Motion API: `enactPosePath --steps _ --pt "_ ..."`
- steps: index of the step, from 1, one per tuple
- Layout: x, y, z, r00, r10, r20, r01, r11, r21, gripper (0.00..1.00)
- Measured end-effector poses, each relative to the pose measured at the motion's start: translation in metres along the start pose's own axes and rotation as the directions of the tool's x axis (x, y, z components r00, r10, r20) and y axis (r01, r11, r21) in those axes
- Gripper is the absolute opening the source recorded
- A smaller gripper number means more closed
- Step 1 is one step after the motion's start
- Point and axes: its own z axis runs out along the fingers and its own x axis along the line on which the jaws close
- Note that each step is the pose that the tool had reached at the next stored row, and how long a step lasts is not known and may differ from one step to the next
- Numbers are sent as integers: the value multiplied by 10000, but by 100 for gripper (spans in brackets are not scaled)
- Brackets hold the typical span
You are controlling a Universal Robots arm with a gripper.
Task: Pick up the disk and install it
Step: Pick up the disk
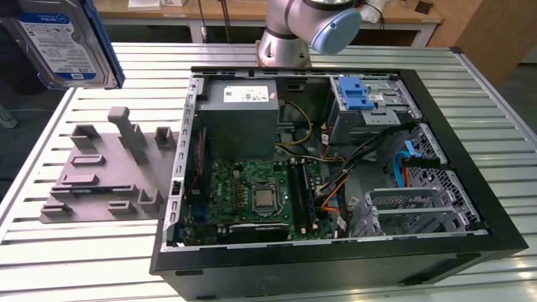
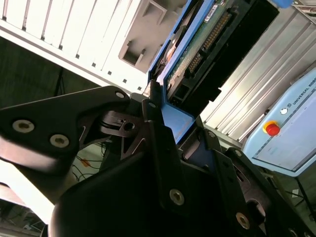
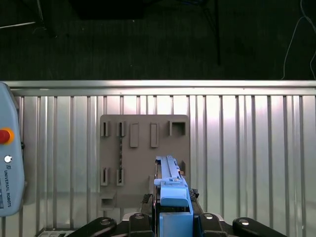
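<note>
Exterior view: the disk (image 1: 63, 44) hangs high at the exterior view's left, above the table (image 1: 470, 94) and well apart from the open computer case (image 1: 336, 277).

Second wrist view: the gripper (image 2: 165, 118) is pressed onto the disk's blue rail from both sides, so I log a firm pinch on the disk.

First wrist view: the disk is edge-on over the grey fixture plate (image 3: 143, 148), not touching it.

Judgement: pick-up done. Install not yet done, as the disk is far from the silver cage with the blue latch (image 1: 363, 94) inside the case.
</note>
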Motion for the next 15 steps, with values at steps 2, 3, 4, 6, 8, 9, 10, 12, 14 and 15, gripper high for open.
enactPosePath --steps 2,3,4,6,8,9,10,12,14,15 --pt "30 -9 0 10000 1 0 -1 10000 -1 36" --pt "40 -18 0 10000 1 1 -1 10000 -1 36" --pt "49 -33 -1 10000 0 2 0 10000 -1 36" --pt "58 -77 -2 10000 0 0 0 10000 -8 36" --pt "62 -130 -4 10000 0 0 0 10000 -14 36" --pt "63 -156 -4 10000 0 0 0 10000 -15 36" --pt "64 -181 -4 10000 0 1 0 10000 -17 36" --pt "64 -234 -5 10000 1 1 -1 10000 -21 36" --pt "63 -284 -7 10000 1 -1 -1 10000 -26 36" --pt "63 -309 -8 10000 1 0 -1 10000 -28 36"
